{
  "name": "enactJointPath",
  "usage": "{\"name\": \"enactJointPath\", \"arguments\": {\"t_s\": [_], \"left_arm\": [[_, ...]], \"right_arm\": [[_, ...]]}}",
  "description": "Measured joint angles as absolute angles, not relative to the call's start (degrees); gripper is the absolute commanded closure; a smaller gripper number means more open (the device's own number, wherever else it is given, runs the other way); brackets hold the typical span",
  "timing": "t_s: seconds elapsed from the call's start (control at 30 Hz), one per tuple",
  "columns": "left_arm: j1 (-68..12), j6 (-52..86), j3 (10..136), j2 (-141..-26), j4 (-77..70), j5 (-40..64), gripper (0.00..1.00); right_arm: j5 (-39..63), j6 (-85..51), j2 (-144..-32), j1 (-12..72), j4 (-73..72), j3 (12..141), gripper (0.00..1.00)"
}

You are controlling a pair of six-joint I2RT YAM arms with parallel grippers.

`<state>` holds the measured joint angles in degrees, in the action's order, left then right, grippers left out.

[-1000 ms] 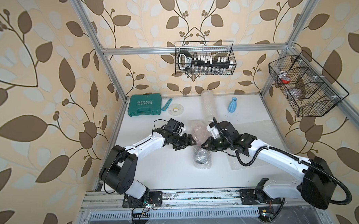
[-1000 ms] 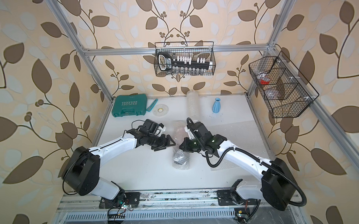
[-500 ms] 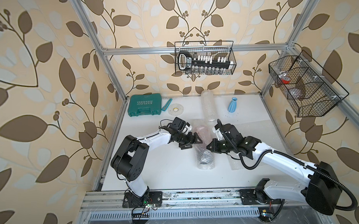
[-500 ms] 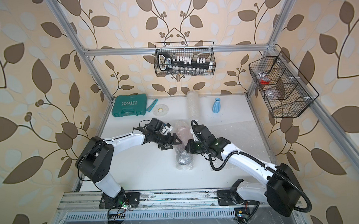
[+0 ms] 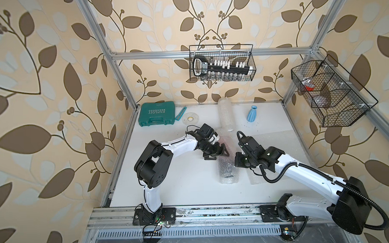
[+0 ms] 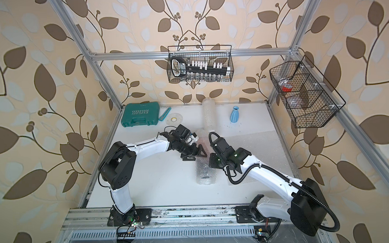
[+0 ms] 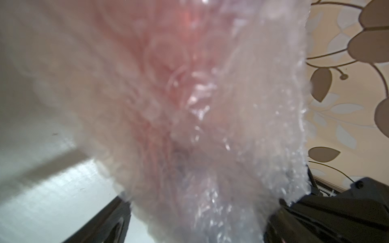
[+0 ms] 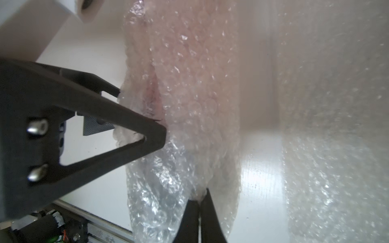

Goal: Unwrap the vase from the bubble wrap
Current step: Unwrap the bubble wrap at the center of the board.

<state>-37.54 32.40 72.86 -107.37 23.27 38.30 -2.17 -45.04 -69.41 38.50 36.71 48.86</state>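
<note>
White tabletop (image 5: 180, 176) carries everything, boxed in by an aluminium frame (image 5: 209, 53) and beige wallpaper (image 5: 54, 86) with brown leaves. The bubble wrap (image 5: 227, 169) lies as a crumpled bundle mid-surface between my arms, a pink tint showing through it. My right pincer (image 8: 199, 202) is pressed together on a fold of it. My left pincer (image 5: 217, 152) is spread wide, the bundle's middle between its fingers. Along the back sit a green tool case (image 5: 156, 113), a bubble wrap roll (image 5: 225, 114) and a blue vase (image 5: 252, 113). One wire basket (image 5: 252, 73) hangs on the back wall, and a second basket (image 5: 344, 114) on the right-hand wall.
</note>
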Motion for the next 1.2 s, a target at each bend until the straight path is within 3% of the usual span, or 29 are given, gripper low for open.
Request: {"name": "enactJointPath", "arguments": {"t_s": [0.27,0.6,0.7,0.83,1.2], "left_arm": [[-39.11,31.51,75.40,-109.47,25.26,37.12,0.11],[-39.42,31.53,76.01,-109.97,25.52,37.06,0.16],[-39.42,31.55,76.03,-110.00,25.52,37.06,0.17],[-39.42,31.59,76.03,-110.00,25.47,37.06,0.17],[-39.46,31.66,76.16,-110.00,25.50,36.58,0.21]], "right_arm": [[-3.44,-42.96,-72.25,38.50,41.01,52.69,0.99],[-2.63,-40.34,-76.16,38.50,43.27,56.53,0.65],[-2.66,-40.12,-76.60,38.50,43.88,57.10,0.63],[-2.68,-39.97,-78.76,38.50,44.69,58.04,0.62],[-2.26,-36.25,-83.72,39.22,48.99,62.52,0.85]]}}
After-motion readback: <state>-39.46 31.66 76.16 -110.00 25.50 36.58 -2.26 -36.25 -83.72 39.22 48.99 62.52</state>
